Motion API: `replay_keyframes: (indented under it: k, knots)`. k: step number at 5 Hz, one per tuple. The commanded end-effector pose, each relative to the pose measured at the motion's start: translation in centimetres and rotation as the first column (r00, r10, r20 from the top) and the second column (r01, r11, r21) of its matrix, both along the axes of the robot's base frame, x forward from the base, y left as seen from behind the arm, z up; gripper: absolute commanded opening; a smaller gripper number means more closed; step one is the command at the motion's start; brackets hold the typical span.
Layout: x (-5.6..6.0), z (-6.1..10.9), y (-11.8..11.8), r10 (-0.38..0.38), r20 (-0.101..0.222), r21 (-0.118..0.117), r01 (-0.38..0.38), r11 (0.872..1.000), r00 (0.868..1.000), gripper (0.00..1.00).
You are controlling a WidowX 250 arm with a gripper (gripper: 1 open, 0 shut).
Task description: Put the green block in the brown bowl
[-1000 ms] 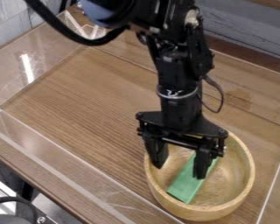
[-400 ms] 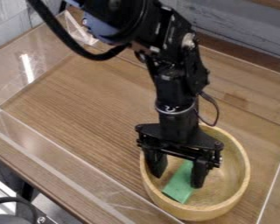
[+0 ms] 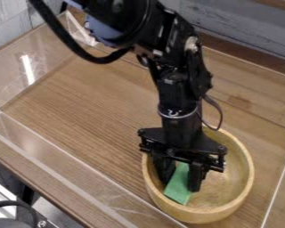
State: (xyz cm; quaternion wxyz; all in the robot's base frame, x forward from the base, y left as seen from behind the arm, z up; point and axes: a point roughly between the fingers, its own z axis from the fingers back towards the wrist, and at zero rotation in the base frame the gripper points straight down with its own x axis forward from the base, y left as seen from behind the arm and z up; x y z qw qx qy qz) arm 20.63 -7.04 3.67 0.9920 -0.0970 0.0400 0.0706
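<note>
The green block [image 3: 177, 188] lies in the hollow of the brown wooden bowl [image 3: 214, 214], toward its near left side, with the black gripper [image 3: 185, 178] reaching down over it. The fingers are drawn fairly close together around the upper part of the block, one on each side; whether they actually grip it or only stand beside it, I cannot tell.

Since the block already sits inside the rim, the main risk is in the retreat. If the fingers have caught the block and the arm rises before they spread, it could be lifted back out and dropped over the edge onto the wooden tabletop [image 3: 79, 102]. Opening them wide so low down could push against the bowl's near left wall, which looks very close to the gripper, and slide or tip the bowl. A sideways exit could hook the rim in the same way.

No brand, label or writing can be read.
</note>
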Motion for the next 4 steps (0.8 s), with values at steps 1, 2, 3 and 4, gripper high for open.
replay_keyframes:
  k: [1,2,3,4]
  knots:
    - [0.39,0.50,0.28,0.010,0.019,-0.007,-0.010,1.000,1.000,0.00]
    - [0.32,0.50,0.36,0.009,0.015,-0.008,-0.009,1.000,1.000,0.00]
    - [0.25,0.49,0.42,0.008,0.011,-0.009,-0.008,1.000,1.000,0.00]
    - [0.16,0.49,0.47,0.007,0.006,-0.010,-0.007,1.000,1.000,0.00]
